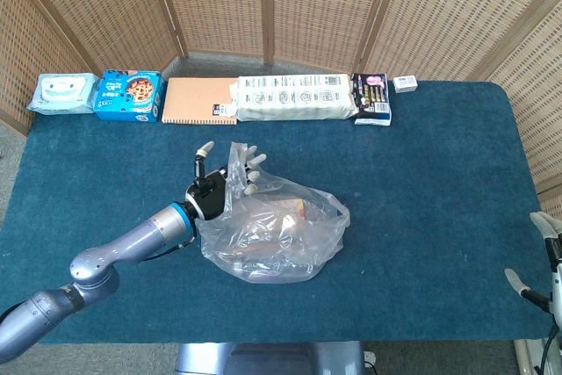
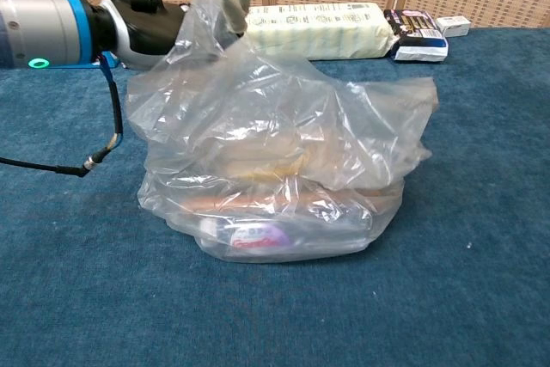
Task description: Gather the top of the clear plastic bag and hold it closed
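Left hand [image 1: 213, 189]: fingers spread upward, touching bag [image 1: 274, 234] top edge, gripping nothing. Right hand [image 1: 543, 261]: at surface [image 1: 439, 164] edge, grip indiscernible.

Clear plastic bag [image 1: 274, 234] mid-table on blue cloth [image 1: 421, 173], packaged items inside. Left hand [image 1: 215, 189] at bag's upper-left edge, fingers [image 1: 255, 162] spread, touching raised plastic flap. Right hand [image 1: 544, 256] at right frame edge, off table, partly cut off. Back row: wipes pack [image 1: 61, 92], blue cookie box [image 1: 130, 96], orange notebook [image 1: 200, 100], white long package [image 1: 295, 97], dark packet [image 1: 372, 97], small white box [image 1: 405, 83].
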Tool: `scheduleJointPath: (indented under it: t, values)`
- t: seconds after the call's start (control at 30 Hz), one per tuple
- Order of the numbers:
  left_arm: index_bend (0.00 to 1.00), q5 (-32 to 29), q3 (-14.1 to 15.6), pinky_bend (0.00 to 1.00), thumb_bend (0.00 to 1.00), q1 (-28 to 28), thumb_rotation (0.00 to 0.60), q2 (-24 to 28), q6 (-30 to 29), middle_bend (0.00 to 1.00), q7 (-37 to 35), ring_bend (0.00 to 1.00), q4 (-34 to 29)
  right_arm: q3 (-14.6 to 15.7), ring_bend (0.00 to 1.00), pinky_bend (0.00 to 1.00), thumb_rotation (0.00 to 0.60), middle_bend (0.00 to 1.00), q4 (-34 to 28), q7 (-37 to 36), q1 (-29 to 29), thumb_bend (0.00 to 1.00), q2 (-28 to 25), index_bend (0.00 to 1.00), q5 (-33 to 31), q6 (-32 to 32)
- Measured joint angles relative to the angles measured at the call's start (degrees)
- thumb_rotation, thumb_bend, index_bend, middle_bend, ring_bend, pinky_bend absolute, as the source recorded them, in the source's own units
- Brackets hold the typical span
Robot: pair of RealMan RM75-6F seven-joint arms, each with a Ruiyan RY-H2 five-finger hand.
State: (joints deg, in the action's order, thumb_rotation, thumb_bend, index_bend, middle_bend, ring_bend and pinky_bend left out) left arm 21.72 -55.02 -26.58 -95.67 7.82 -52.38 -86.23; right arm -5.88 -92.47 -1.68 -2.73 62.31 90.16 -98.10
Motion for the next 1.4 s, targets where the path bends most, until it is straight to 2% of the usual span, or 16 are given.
scheduleJointPath:
  t: [0.13, 0.27, 0.4, 0.47, 0.7, 0.87, 1.0, 1.13, 1.4]
  values:
    - [0.31, -0.6, -3.7, 0.68, 0.28, 3.6, 0.000, -0.3, 6.1, 0.48, 1.7, 0.57, 0.1, 0.0, 0.18, 0.25, 0.600, 0.17, -0.2, 0.3, 0.3, 0.20, 0.1, 0.13, 0.1, 0.4]
    - [0.34, -1.6, -7.2, 0.69, 0.33, 7.2, 0.000, -0.7, 11.8, 0.50, 4.6, 0.58, 0.2, 0.0, 0.18, 0.25, 0.600, 0.17, -0.5, 0.7, 0.7, 0.20, 0.3, 0.13, 0.3, 1.0]
    - [0.42, -2.0, -8.5, 0.72, 0.41, 8.4, 0.000, -0.3, 15.0, 0.55, 7.1, 0.64, -0.4, -0.1, 0.18, 0.25, 0.600, 0.18, -0.6, 0.9, 1.1, 0.20, 0.2, 0.14, 0.2, 1.5]
    - [0.48, -1.8, -8.9, 0.74, 0.45, 8.7, 0.000, 0.4, 15.7, 0.62, 8.7, 0.69, -1.2, -0.2, 0.18, 0.25, 0.600, 0.18, -0.9, 1.1, 1.4, 0.20, 0.2, 0.14, 0.2, 2.0]
    - [0.64, 0.7, -9.3, 0.81, 0.52, 8.7, 0.017, 3.8, 15.4, 0.74, 13.7, 0.80, -5.3, -0.4, 0.18, 0.25, 0.600, 0.18, -1.4, 1.3, 2.8, 0.20, 0.1, 0.15, 0.3, 3.8]
    - [0.72, 1.6, -9.5, 0.82, 0.55, 8.9, 0.125, 6.3, 13.1, 0.79, 15.1, 0.85, -8.6, -0.8, 0.18, 0.26, 0.600, 0.19, -1.3, 0.7, 4.4, 0.20, 0.5, 0.15, 0.4, 5.5]
    - [0.76, 2.0, -9.5, 0.83, 0.56, 9.3, 0.185, 8.1, 10.3, 0.82, 15.8, 0.88, -11.2, -1.3, 0.19, 0.26, 0.600, 0.19, -0.7, -0.6, 6.2, 0.20, 1.2, 0.15, 0.8, 7.0]
    - [0.77, 2.3, -9.5, 0.84, 0.56, 10.1, 0.191, 9.1, 8.5, 0.83, 16.7, 0.88, -13.2, -1.8, 0.19, 0.26, 0.600, 0.19, -0.3, -1.3, 8.3, 0.20, 2.5, 0.15, 1.6, 8.5]
    - [0.77, 1.7, -10.8, 0.83, 0.53, 11.6, 0.203, 8.7, 9.9, 0.83, 18.6, 0.88, -14.4, -3.3, 0.20, 0.27, 0.600, 0.19, 1.1, -3.3, 13.3, 0.19, 6.7, 0.15, 3.1, 11.2]
